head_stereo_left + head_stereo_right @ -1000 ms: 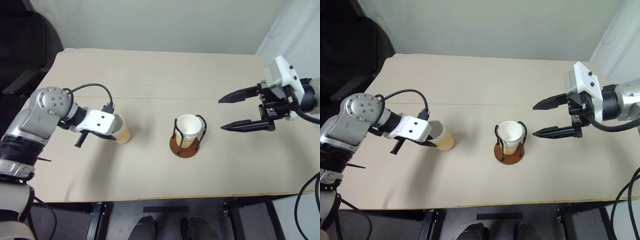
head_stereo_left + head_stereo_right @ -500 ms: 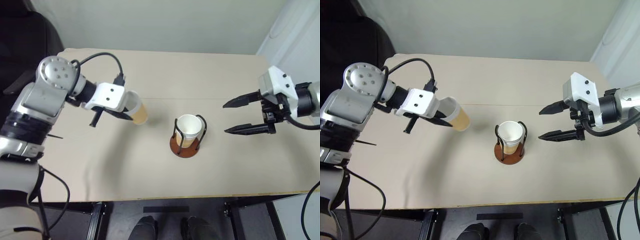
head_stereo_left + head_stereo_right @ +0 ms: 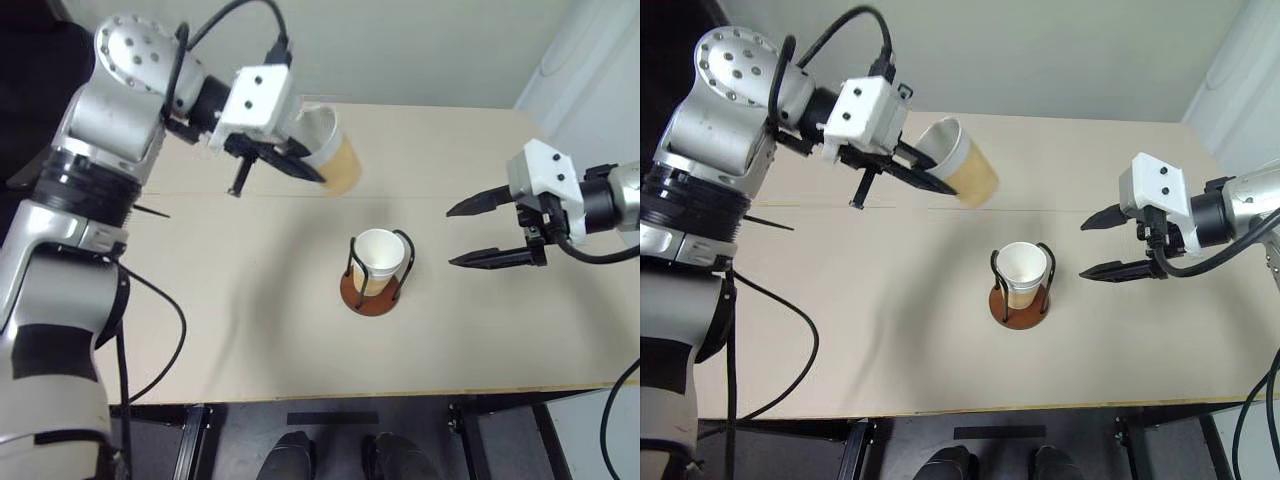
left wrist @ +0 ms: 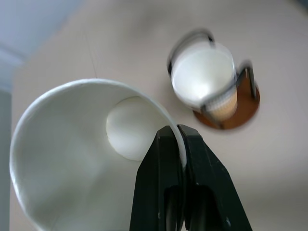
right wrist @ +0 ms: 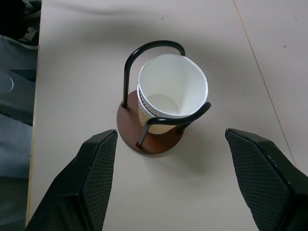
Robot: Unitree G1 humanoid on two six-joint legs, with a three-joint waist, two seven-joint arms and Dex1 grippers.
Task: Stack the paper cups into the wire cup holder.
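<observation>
Your left hand (image 3: 300, 168) is hanging high above the far half of the bench (image 3: 200, 320), its arm reaching in from the left and its fingers (image 4: 163, 159) pointing right and somewhat downward. It is pinching the rolled rim of a paper cup (image 3: 332, 155), one finger inside the wall and one outside, so the cup is tilting with its mouth toward the wrist and its tan base aimed down and to the right. The cup is floating clear of the bench, up and to the left of the wire cup holder (image 3: 375, 275).

Your right hand (image 3: 460, 235) is hovering to the right of the holder, well apart from it, with its two black fingers spread wide, gripping nothing and pointing left toward it.

The holder is standing upright near the middle of the bench on its reddish-brown disc, and the stacked cups (image 3: 378, 255) are sitting inside its black wire loops.

The left wrist view is showing you what the head views are not: the held cup's white interior down to its round bottom, and the two fingers pressed together on the rim, with the holder beyond. The right wrist view is giving you a second rolled rim just below the top one, so at least two cups are nesting there, and both wire loops arching over the stack's sides.
</observation>
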